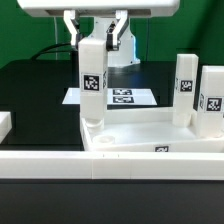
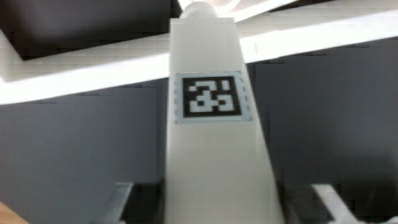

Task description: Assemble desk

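Pincer (image 1: 95,42) grips upright leg (image 1: 92,80) above desk top (image 1: 150,140)

The gripper (image 1: 96,38) has a white housing with two pale grey fingers (image 1: 72,30); dark finger edges appear in the wrist view.

The black table (image 1: 35,95) carries the desk top (image 1: 150,138), marker board (image 1: 125,97), and white rail (image 1: 110,165).

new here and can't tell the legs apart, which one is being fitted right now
Start at the white desk top lying in front. Above its corner on the exterior view's left, one tagged leg stands upright in the end effector. The other legs stand free on the right.
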### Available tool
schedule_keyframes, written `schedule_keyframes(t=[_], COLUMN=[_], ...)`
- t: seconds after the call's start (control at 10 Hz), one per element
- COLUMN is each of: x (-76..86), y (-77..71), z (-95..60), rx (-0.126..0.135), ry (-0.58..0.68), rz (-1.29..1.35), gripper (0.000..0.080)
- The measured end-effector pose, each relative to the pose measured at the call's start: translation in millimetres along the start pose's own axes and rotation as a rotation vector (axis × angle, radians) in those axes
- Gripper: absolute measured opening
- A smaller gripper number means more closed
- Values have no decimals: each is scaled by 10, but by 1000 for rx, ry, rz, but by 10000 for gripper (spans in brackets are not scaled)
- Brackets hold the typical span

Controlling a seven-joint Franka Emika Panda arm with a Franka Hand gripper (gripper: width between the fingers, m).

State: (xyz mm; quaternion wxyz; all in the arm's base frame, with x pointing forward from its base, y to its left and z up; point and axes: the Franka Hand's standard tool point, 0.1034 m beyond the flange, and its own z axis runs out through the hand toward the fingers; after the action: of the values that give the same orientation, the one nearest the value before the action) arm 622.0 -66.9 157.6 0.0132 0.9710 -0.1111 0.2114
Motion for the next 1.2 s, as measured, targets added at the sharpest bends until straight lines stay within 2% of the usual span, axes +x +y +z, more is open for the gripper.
schedule_keyframes(t=[0.3, 0.5, 0.6, 1.2], x=[4, -113, -129, -146], y=[9, -70, -61, -90], z=[16, 37, 43, 61], rx=[-9, -4, -5, -2], ry=[35, 31, 28, 23], rz=[-1, -8, -4, -4], gripper=[290, 290, 290, 290])
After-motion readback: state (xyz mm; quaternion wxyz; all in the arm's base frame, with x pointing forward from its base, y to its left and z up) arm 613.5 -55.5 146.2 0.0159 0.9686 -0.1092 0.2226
